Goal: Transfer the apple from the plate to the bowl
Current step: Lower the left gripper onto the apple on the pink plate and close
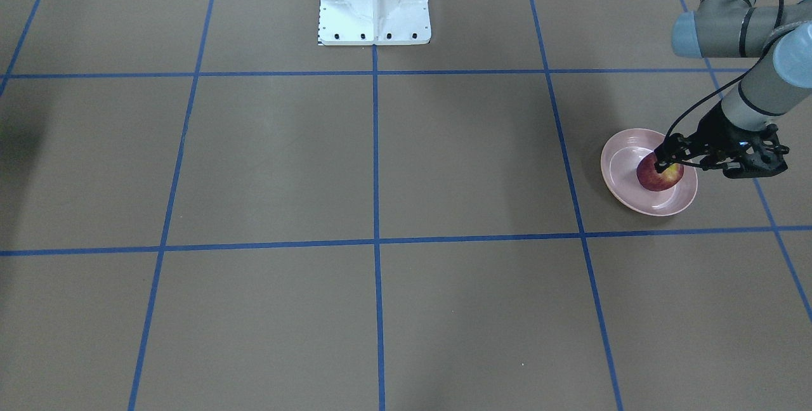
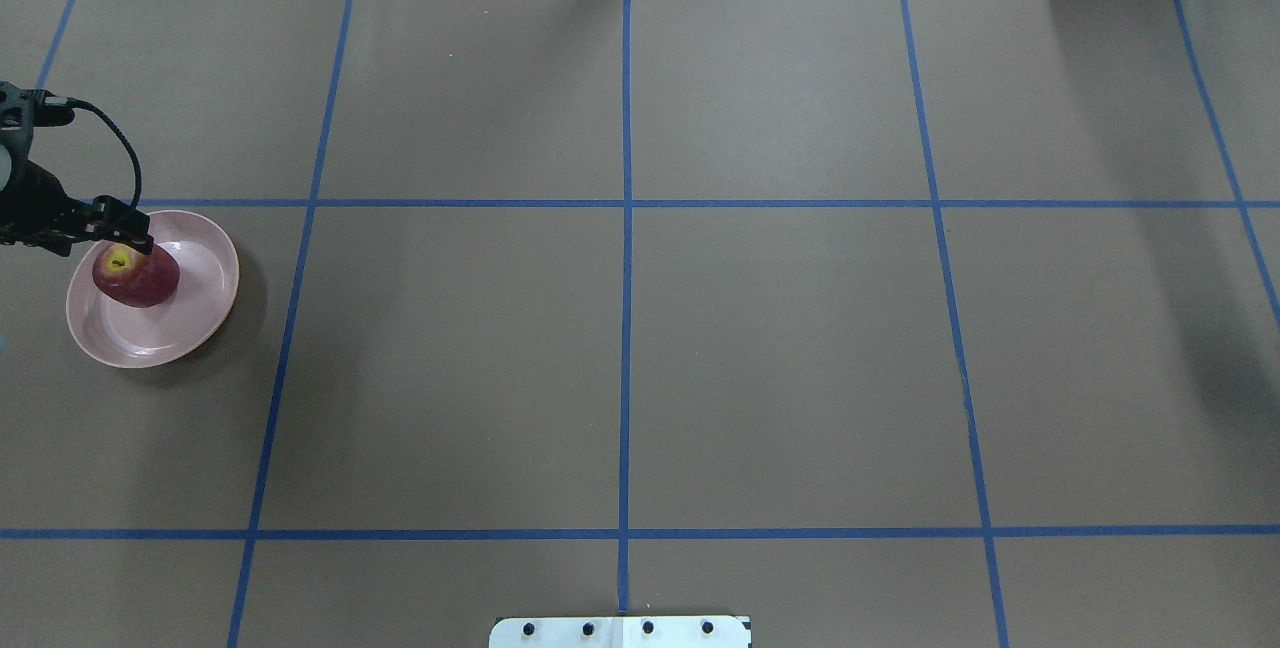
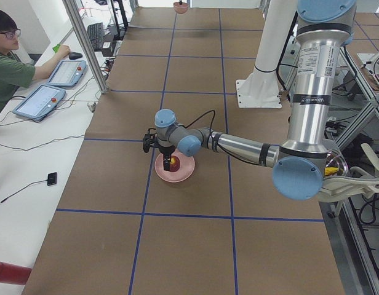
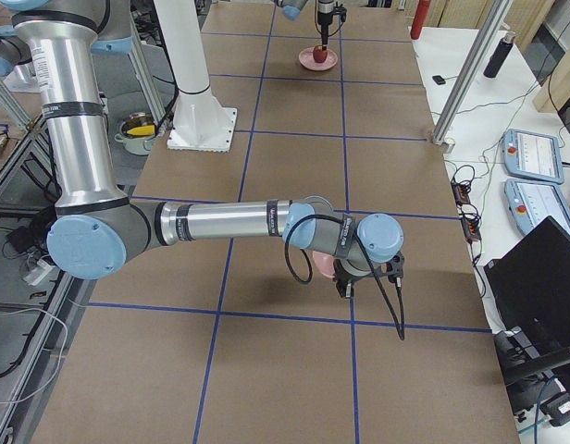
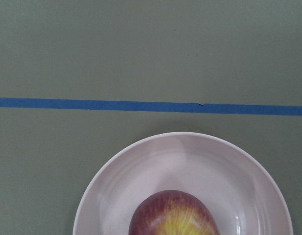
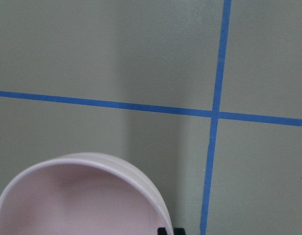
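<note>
Left arm (image 3: 239,146) reaches out low and level, wrist turned down. Right arm (image 4: 229,222) does likewise. Sleeve lettering is too small to read. Plate (image 1: 618,163) carries apple (image 1: 660,177). Bowl (image 6: 92,159) is half cut off below right gripper (image 4: 344,283). Left gripper (image 1: 661,162) tips meet apple's top. Left claw is wide open, right claw nearly closed.

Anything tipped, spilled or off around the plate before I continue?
Nothing stands out: the apple sits stem-up on the plate, which lies flat, and the left gripper is at the apple's top.
</note>
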### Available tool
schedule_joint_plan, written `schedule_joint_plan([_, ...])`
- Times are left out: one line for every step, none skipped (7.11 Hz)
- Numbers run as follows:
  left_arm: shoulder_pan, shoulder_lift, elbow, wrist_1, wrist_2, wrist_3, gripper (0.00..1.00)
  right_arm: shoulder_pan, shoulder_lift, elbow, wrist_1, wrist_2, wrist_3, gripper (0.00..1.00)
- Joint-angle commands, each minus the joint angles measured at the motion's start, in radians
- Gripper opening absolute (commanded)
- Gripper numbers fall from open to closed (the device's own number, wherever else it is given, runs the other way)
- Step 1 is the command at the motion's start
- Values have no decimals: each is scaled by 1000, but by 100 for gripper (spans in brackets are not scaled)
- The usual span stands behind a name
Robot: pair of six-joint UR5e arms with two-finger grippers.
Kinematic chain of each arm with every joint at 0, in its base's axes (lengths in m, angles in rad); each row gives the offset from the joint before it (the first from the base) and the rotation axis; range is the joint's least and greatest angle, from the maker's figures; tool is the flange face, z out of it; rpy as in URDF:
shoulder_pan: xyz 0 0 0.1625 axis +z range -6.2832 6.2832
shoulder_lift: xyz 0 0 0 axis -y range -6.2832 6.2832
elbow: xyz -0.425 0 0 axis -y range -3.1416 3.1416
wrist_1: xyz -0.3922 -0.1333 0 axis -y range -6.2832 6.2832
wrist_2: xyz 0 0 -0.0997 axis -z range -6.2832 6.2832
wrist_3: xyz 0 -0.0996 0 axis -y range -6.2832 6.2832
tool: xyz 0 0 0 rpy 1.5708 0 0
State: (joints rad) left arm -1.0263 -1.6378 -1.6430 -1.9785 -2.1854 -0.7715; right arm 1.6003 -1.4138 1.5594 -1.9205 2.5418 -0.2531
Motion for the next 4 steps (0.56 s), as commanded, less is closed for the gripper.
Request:
schedule_joint_plan([5,-5,9,-11,0,-3,99,9,3,60,-77,0,0,0])
schedule_joint_plan([9,-5,11,-11,0,-3,99,9,3,61,-78,0,0,0])
schedule_joint_plan([20,-5,14,-11,0,-3,99,9,4,64,-78,2,3,0])
schedule_joint_plan([26,-7,12,-11,0,-3,99,9,6,71,-89,3,5,0])
